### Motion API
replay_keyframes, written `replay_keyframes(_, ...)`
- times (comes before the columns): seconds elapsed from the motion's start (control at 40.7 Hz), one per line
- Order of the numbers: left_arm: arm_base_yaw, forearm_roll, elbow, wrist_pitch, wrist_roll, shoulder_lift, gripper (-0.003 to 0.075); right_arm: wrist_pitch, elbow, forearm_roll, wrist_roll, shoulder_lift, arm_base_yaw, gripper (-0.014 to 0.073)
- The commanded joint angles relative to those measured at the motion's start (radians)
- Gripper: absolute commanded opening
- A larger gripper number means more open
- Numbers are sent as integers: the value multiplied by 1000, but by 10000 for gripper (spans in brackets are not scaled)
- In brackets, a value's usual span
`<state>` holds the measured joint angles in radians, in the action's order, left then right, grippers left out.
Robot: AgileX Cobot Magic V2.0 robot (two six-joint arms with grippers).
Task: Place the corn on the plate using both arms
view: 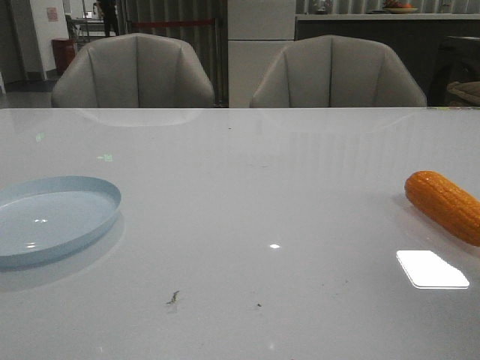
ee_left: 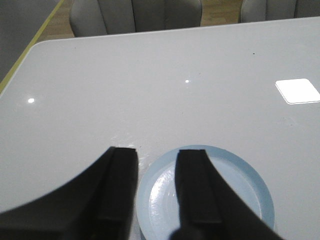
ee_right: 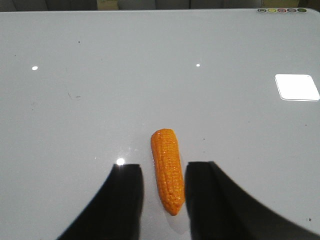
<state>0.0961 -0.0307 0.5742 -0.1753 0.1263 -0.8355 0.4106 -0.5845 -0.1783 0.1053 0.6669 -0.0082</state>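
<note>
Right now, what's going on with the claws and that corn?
Both claws open, empty: left claw above plate, right claw high up and short of corn, not gripping. Corn on table, far from plate.

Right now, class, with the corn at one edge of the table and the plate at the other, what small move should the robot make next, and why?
Probably lower the right tool and close it on the corn. The cob lies on the table well below and beyond its open fingers, not yet gripped, while the plate sits empty far to the left, under the open left tool.

Low front view across table [view: 247, 187]; wrist views downward, closer
</note>
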Motion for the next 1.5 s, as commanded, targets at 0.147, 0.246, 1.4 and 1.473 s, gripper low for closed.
replay_keyframes(0.147, 2, -86, 37, 46, -3, -10, 484, -67, -27, -2, 5, 5, -3, 478)
replay_keyframes(0.246, 0, -162, 56, 13, -3, -28, 484, -68, -27, -2, 5, 5, -3, 478)
replay_keyframes(1.4, -184, -144, 625, -484, -42, -915, 481, -69, -27, -2, 5, 5, -3, 478)
replay_keyframes(1.473, -184, -147, 625, -481, -42, -937, 481, -69, -27, -2, 5, 5, -3, 478)
